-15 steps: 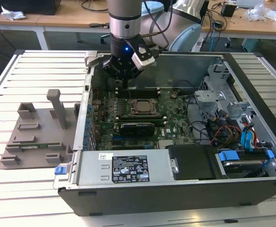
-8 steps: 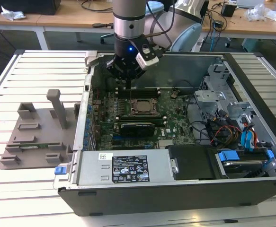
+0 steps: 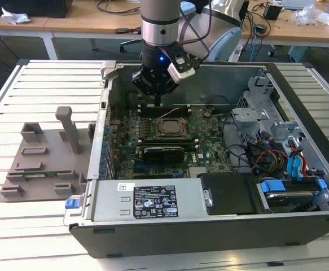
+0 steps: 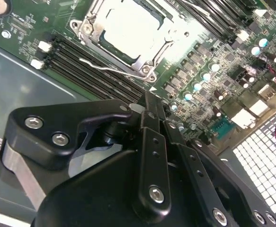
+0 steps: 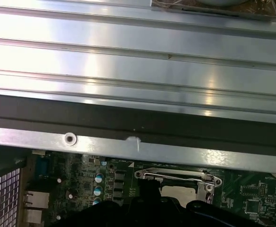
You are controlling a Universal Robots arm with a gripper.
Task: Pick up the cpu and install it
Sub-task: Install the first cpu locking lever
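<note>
The cpu [image 4: 128,29] is a silvery-white square lying flat inside the socket frame [image 3: 169,125] on the green motherboard of the open computer case. Its pale top also shows in the first wrist view as the cpu [image 5: 178,191], under the frame's metal bar. My gripper [image 3: 159,100] hangs just above the board at the socket's far side. In the second wrist view the gripper [image 4: 149,101] has its black fingers pressed together with nothing between them, a short way off the socket's wire lever [image 4: 110,69].
Black memory slots [image 4: 81,59] flank the socket. A drive cage with blue tabs and cables [image 3: 288,164] fills the case on the exterior view's right. The power supply [image 3: 147,200] lies along the near wall. A grey fixture [image 3: 45,164] sits outside on the slatted table.
</note>
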